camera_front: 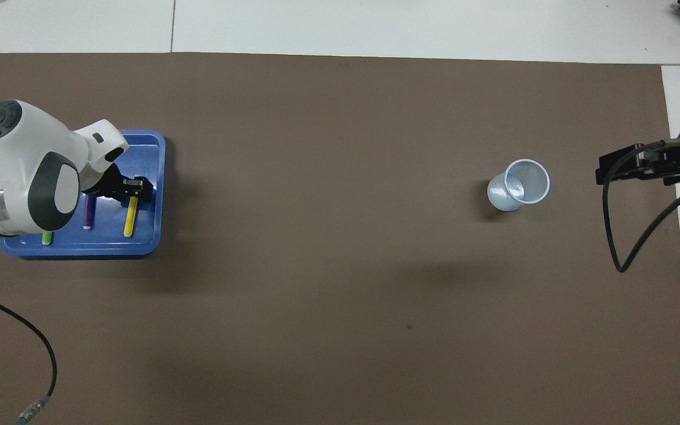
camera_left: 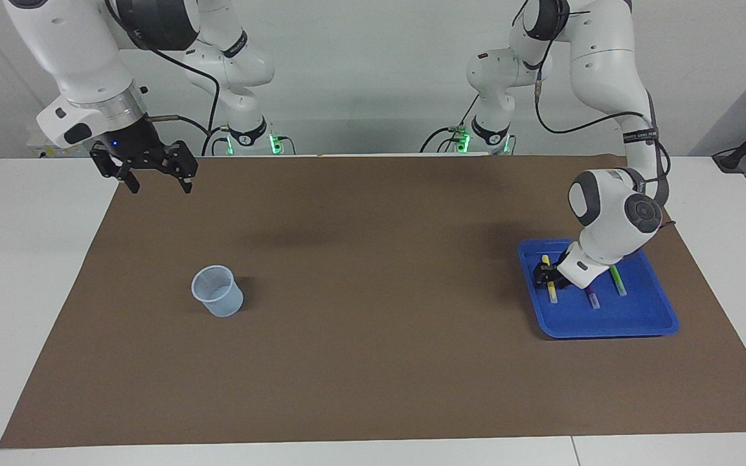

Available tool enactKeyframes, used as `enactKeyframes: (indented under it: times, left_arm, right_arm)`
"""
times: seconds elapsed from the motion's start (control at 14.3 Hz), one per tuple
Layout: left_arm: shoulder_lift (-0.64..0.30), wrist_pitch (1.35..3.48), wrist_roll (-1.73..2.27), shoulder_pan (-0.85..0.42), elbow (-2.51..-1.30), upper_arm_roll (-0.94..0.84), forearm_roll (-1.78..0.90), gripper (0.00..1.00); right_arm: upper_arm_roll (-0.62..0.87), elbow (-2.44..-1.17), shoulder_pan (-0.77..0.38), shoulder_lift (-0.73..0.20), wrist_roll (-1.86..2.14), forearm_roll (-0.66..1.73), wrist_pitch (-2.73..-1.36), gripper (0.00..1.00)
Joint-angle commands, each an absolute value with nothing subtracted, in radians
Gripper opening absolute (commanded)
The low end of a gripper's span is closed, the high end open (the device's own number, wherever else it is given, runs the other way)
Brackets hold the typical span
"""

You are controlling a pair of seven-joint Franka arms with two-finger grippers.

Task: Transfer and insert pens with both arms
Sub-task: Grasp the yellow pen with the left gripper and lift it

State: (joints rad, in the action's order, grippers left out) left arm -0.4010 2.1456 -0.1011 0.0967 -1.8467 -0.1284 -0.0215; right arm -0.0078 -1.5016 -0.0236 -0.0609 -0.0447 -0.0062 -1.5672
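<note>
My left gripper (camera_left: 546, 275), jaws straddling the yellow pen (camera_left: 551, 291), grip unclear; purple pen (camera_left: 592, 299) beside. Right gripper (camera_left: 156, 178) open, cup (camera_left: 217, 291) off to one side.

3 pens (camera_left: 551, 288) flat in tray (camera_left: 638, 323)

No wording can be read anywhere in either view. The black bands on the arms (camera_left: 638, 136) carry pale lettering too small to make out.
</note>
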Motion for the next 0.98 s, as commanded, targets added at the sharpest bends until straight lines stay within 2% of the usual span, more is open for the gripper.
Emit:
enactKeyframes:
  times: [0.0,0.14,0.28,0.77,0.91]
  left_arm:
    - [-0.37,2.142,-0.114,0.098,-1.881,-0.124,-0.034,0.38]
    - [-0.37,2.14,-0.114,0.097,-1.881,-0.126,-0.034,0.23]
    - [-0.37,2.134,-0.115,0.098,-1.881,-0.126,-0.034,0.0]
    - [-0.365,2.04,-0.112,0.123,-1.787,-0.124,-0.052,0.0]
    - [-0.322,2.039,-0.106,0.117,-1.782,-0.124,-0.051,0.0]
  right_arm:
    - [-0.005,-1.529,-0.014,-0.035,-0.032,0.02,-1.56,1.0]
    - [-0.005,-1.528,-0.014,-0.035,-0.031,0.02,-1.56,1.0]
    - [-0.005,-1.529,-0.014,-0.035,-0.031,0.02,-1.56,1.0]
    - [0.005,-1.526,-0.018,-0.028,-0.023,0.021,-1.519,1.0]
    - [0.009,-1.525,-0.038,-0.026,-0.028,0.021,-1.514,1.0]
